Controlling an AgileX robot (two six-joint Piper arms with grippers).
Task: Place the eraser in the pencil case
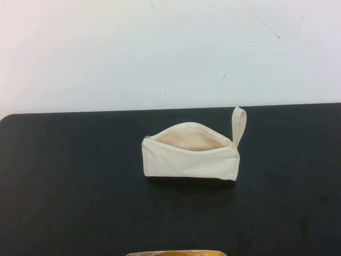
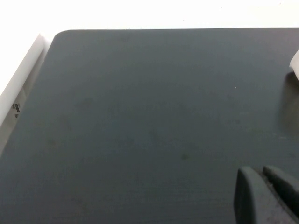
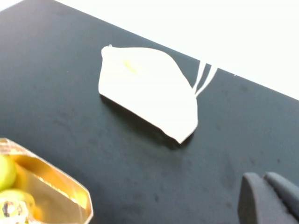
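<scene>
High: I'm seeing the soft cream pencil case [image 1: 190, 152] lying unzipped mid-frame on the black table [image 1: 69, 186], no arms showing | Left wrist: left gripper [image 2: 264, 193] is sitting lower right, fingers nearly touching, over bare table | Right wrist: right gripper [image 3: 271, 196] is sitting lower right, narrow, well apart from the case; a yellow spot, possibly the eraser [image 3: 131, 66], is showing in its mouth.

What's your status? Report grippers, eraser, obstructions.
Left gripper over bare table, clear of pencil case. Right gripper on near side, also clear. Case unzipped, yellowish speck inside, possibly the eraser. Nothing blocking.
</scene>
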